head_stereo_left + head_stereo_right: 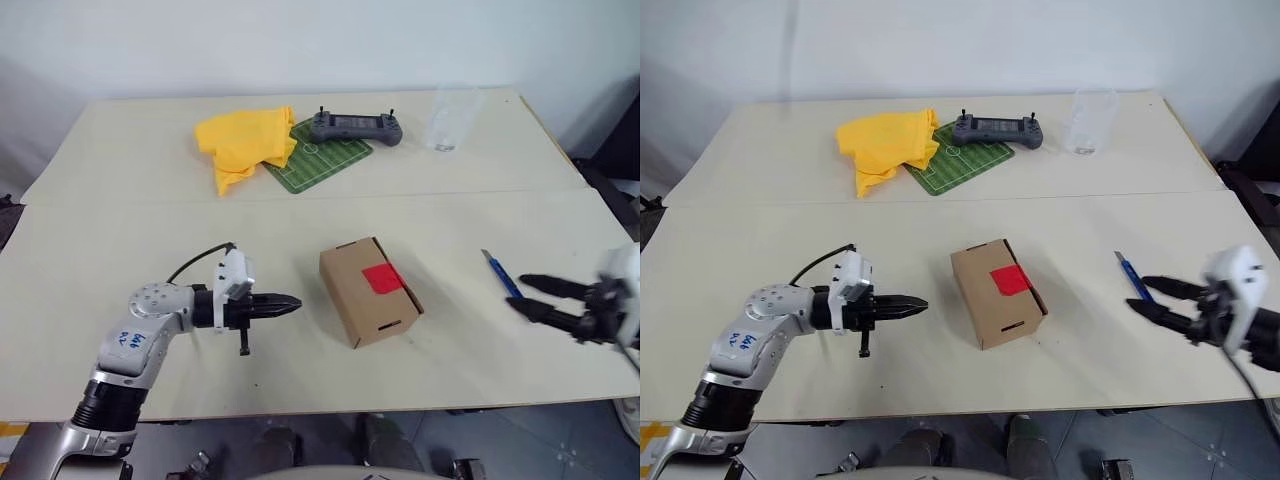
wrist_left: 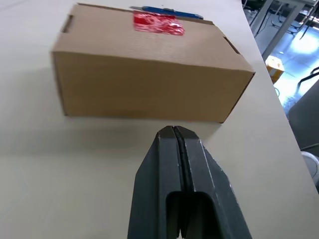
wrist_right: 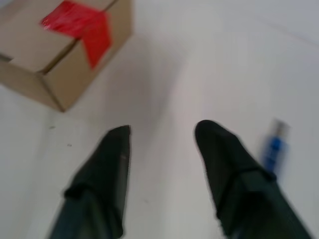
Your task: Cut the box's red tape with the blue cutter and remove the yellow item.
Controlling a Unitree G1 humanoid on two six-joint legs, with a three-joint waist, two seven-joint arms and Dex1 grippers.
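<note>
Bare worktop [image 1: 120, 250] surrounds the box [image 1: 368, 292] at frame centre, red tape [image 1: 381, 278] on top; left gripper [image 1: 292, 304] clenched left of it, right gripper [image 1: 518, 294] jaws parted empty beside the blue cutter [image 1: 501, 274], lower right.

the left arm [image 1: 140, 345] is built of rounded silver-grey metal links, with blue handwritten marks on one link and a black ribbed collar lower down. a white boxy block sits on its wrist, and a thin black cable loops from it back to the arm. the left gripper [image 1: 290, 303] has two slim black fingers [image 2: 172, 184], matte and tapering. the right gripper [image 1: 1145, 292] is black too, backed by a white housing.
</note>
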